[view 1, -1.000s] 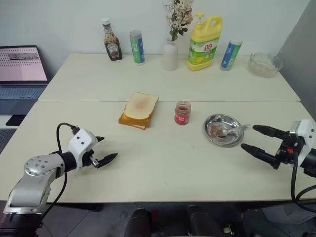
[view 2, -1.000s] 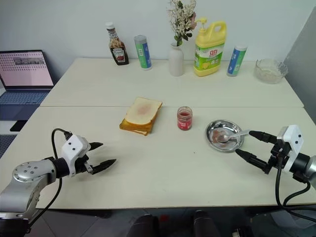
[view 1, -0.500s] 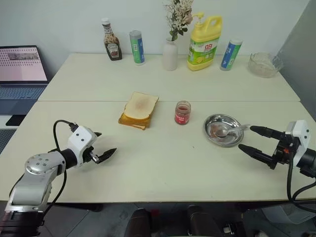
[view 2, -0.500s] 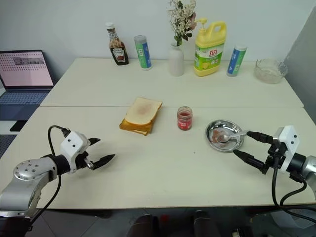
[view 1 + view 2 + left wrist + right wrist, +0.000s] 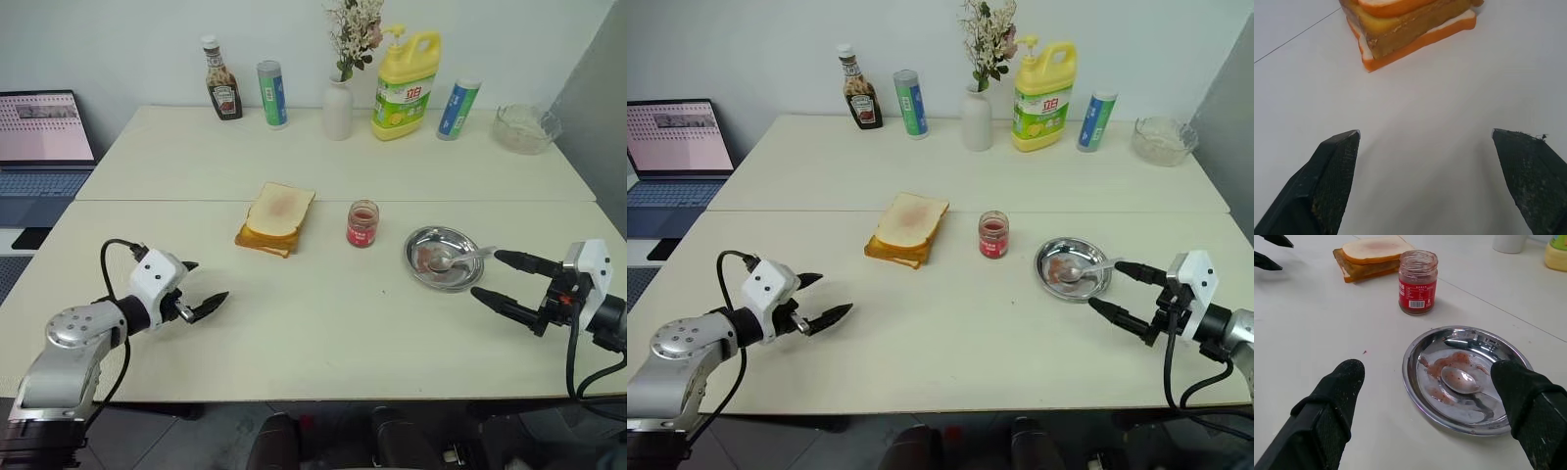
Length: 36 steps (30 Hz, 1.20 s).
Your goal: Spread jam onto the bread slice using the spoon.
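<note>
The pale bread slice (image 5: 280, 208), with a pinkish smear at its centre, lies on a thicker toasted slice mid-table. To its right stands the small jam jar (image 5: 361, 223), lid off. The spoon (image 5: 446, 260) rests in a round steel dish (image 5: 465, 281) smeared with jam. My left gripper (image 5: 209, 281) hovers open near the front left, well short of the bread stack (image 5: 1410, 24). Just right of the dish, my right gripper (image 5: 487, 273) is open and points at it. From the right wrist, the spoon (image 5: 1462, 381), jar (image 5: 1418, 281) and bread (image 5: 1376, 245) lie beyond its spread fingers.
Along the back edge stand a ketchup bottle (image 5: 222, 80), a can (image 5: 271, 94), a white vase (image 5: 338, 106), a yellow detergent bottle (image 5: 405, 83), a blue tube (image 5: 458, 108) and a glass bowl (image 5: 526, 127). An open laptop (image 5: 39, 127) sits far left.
</note>
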Motion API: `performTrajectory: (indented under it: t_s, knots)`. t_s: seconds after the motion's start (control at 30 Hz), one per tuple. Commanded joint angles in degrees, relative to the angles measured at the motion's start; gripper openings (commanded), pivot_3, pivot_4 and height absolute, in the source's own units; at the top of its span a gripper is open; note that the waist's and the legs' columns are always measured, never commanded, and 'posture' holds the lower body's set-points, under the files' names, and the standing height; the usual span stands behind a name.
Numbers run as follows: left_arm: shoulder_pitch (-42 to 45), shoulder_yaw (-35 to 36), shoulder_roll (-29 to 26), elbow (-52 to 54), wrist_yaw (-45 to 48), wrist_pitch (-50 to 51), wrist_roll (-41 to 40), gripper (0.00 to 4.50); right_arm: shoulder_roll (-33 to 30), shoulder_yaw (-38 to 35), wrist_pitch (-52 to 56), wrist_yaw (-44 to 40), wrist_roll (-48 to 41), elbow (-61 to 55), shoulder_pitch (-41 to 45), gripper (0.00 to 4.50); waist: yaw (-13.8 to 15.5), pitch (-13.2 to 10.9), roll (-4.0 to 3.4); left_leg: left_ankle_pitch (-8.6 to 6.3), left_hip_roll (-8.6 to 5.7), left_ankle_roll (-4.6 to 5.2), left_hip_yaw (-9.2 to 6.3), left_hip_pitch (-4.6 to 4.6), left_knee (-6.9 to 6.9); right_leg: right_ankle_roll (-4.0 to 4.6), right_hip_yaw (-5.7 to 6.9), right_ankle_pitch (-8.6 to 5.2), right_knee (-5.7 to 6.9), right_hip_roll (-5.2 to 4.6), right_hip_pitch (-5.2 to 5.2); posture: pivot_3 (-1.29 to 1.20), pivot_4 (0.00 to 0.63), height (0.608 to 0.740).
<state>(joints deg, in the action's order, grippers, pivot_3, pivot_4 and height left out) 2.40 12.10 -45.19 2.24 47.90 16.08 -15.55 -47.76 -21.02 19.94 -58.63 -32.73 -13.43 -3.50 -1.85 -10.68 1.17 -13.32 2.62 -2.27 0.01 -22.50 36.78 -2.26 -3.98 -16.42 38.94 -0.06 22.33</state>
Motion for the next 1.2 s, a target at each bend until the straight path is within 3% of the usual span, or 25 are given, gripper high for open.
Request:
performTrajectory:
  t_s: [0.03, 0.33, 0.5, 0.9, 1.03, 1.2]
  knots:
    - [4.3, 2.8, -0.4, -1.8, -0.8, 0.7, -1.8, 4.50, -0.6, -2.3, 0.0, -0.7, -1.5, -3.9, -1.4, 4.49, 0.0, 0.0, 0.01, 0.00, 0.00, 0.00, -0.01, -0.01, 0.00, 0.00, 0.01, 0.00, 0.00, 0.00, 0.00, 0.00, 0.150, 0.740]
    - [23.1, 0.8, 9.0, -9.3, -9.3, 12.2, -5.1, 4.50, -0.8, -0.1, 12.4, 7.4, -11.6, -18.8, 2.4, 4.49, 0.1, 0.0, 0.10, 0.00, -0.06, -0.01, -0.11, -0.17, 0.19, -0.21, 0.08, 0.12, -0.03, 0.02, -0.01, 0.00, 0.150, 0.740]
    - [33.9, -2.4, 14.7, -20.5, -12.8, 14.5, -3.1, 4.50, -0.2, 3.3, 16.4, 10.9, -14.6, -23.0, 6.9, 4.49, 0.2, 0.0, 0.20, 0.01, -0.08, -0.01, -0.24, -0.23, 0.21, -0.20, 0.19, 0.13, -0.02, 0.05, 0.01, 0.00, 0.150, 0.740]
    - [39.3, -6.3, 17.9, -30.1, -11.0, 13.6, -0.4, 4.50, 0.8, 4.7, 16.1, 12.0, -13.8, -23.5, 6.5, 4.49, 0.1, 0.0, 0.24, 0.01, -0.09, -0.01, -0.32, -0.37, 0.18, -0.12, 0.25, 0.18, -0.07, 0.05, 0.10, 0.00, 0.150, 0.740]
    - [38.9, -7.3, 17.6, -29.6, -10.3, 14.2, 0.3, 3.62, 1.0, 4.8, 15.6, 11.9, -13.5, -23.5, 6.1, 4.50, 0.1, 0.0, 0.24, 0.01, -0.10, -0.01, -0.34, -0.38, 0.19, -0.13, 0.27, 0.17, -0.07, 0.04, 0.09, 0.00, 0.150, 0.740]
    - [38.8, -8.7, 16.8, -29.1, -9.8, 14.6, 1.8, 2.01, 1.1, 4.9, 15.1, 11.6, -13.3, -23.2, 5.9, 4.50, 0.1, 0.0, 0.24, 0.01, -0.10, -0.01, -0.34, -0.36, 0.18, -0.14, 0.26, 0.17, -0.06, 0.04, 0.09, 0.00, 0.150, 0.740]
